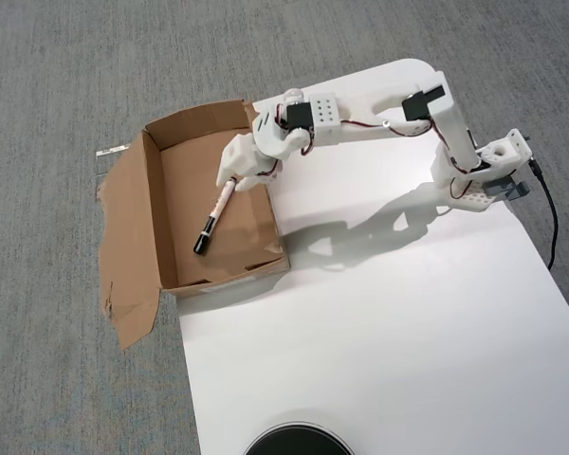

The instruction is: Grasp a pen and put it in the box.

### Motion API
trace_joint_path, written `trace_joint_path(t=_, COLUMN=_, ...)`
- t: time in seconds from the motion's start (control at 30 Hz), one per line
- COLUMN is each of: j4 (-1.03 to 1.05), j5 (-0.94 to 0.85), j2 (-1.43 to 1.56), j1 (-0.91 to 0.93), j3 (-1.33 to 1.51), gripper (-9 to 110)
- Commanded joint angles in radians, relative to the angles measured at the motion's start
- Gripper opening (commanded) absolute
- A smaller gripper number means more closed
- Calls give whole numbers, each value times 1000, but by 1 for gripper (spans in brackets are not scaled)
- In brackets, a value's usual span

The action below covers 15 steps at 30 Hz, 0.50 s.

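Note:
The pen (214, 218) is a slim white marker with a black cap at its lower end. It hangs slanted inside the open brown cardboard box (155, 218), cap pointing down-left toward the box floor. My white gripper (236, 180) reaches over the box's right wall and is shut on the pen's upper end. I cannot tell whether the cap touches the box floor. The box's large torn flap (125, 256) sticks out above the carpet to the left.
The box sits at the left edge of a white tabletop (379, 322), partly over grey carpet (47, 360). The arm's base (484, 171) is clamped at the right with a black cable (552, 223). A black round object (297, 442) is at the bottom edge.

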Motion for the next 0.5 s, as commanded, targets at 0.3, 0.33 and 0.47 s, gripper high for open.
trace_joint_path(t=0.3, j4=12, j5=1, j2=281, j1=1, j3=-19, gripper=13)
trace_joint_path(t=0.33, j4=29, j5=-8, j2=304, j1=1, j3=-19, gripper=13)
trace_joint_path(t=0.47, j4=192, j5=-119, j2=414, j1=-13, j3=-19, gripper=13)
